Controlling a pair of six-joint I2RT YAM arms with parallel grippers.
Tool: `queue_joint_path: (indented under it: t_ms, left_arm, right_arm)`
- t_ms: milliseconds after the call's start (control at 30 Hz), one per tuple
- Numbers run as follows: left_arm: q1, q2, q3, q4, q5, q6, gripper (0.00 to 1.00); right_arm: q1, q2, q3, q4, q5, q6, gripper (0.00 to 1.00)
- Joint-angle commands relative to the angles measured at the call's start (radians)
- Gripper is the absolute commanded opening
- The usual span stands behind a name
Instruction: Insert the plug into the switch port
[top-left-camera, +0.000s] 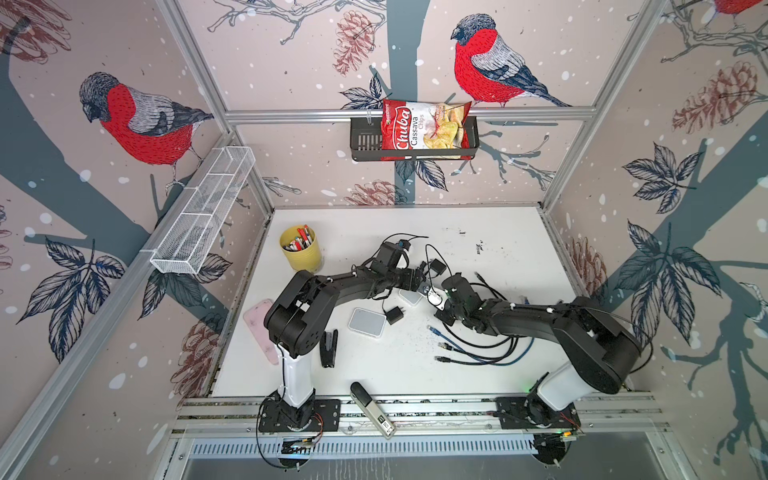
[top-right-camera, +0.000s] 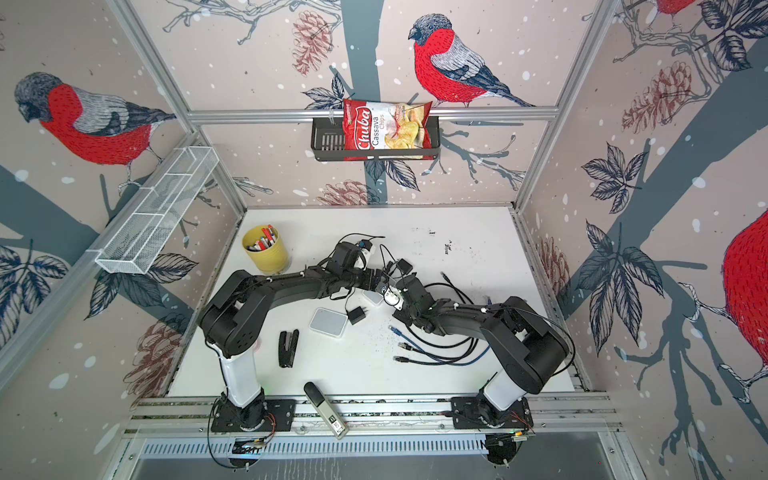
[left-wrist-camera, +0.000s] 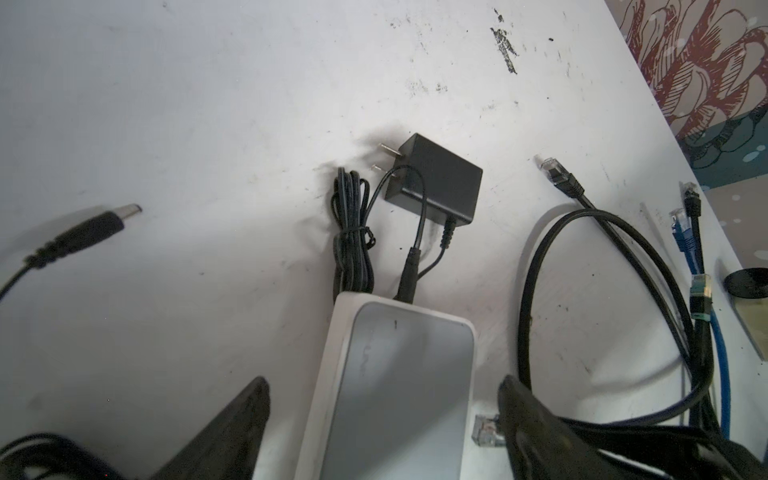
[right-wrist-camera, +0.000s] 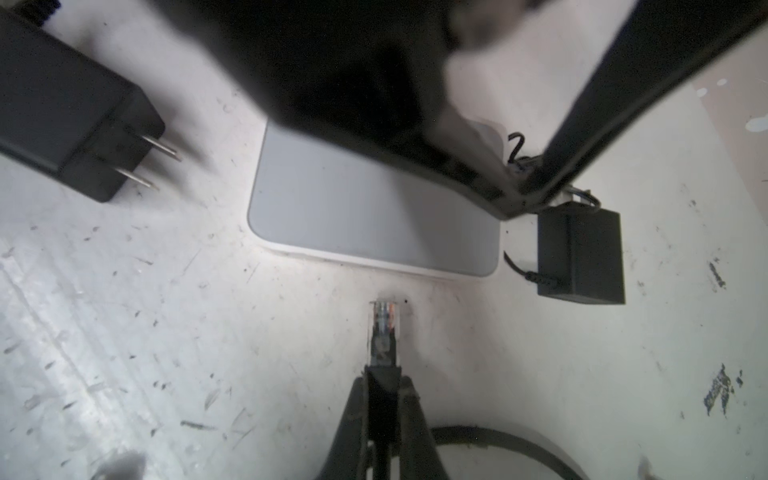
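As my arms reach in over the white table (top-left-camera: 498, 249), the left arm (top-left-camera: 332, 286) and right arm (top-left-camera: 540, 316) meet near its middle, above the switch (left-wrist-camera: 395, 374). Loose cables (left-wrist-camera: 524, 316), black and blue, curl on the table beside it. The switch, a flat white box with a grey top, lies between the fingers (left-wrist-camera: 232, 428) of my left claw (left-wrist-camera: 382, 380), which stands wide open and grips nothing: bare table shows in the gap on each side. A black adapter (left-wrist-camera: 434, 183) lies just beyond the switch's far end, where a thin black lead is plugged in. A second adapter (right-wrist-camera: 75, 124), prongs showing, lies off the opposite end, apart from the switch. My right claw (right-wrist-camera: 383, 374) is clamped shut on the black boot of the plug (right-wrist-camera: 384, 324). Its clear tip sticks out ahead of the fingertips and points at the switch's long side. Plug and switch are near but apart: a strip of bare table shows between them in the right wrist view. Whether the plug touches the table I cannot tell.
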Motion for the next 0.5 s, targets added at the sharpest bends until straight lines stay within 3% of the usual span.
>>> queue_joint_path:
  t_ms: [0,467]
  left_arm:
    - [-0.001,0.011,0.006,0.022,0.018,-0.002,0.85]
    - [-0.004,0.025,-0.016,0.045,0.034,-0.017,0.84]
  right_arm:
    - [0.003,0.02,0.025,0.026,-0.025,-0.01,0.01]
    - [0.004,0.082,0.084,0.045,-0.005,-0.002,0.01]
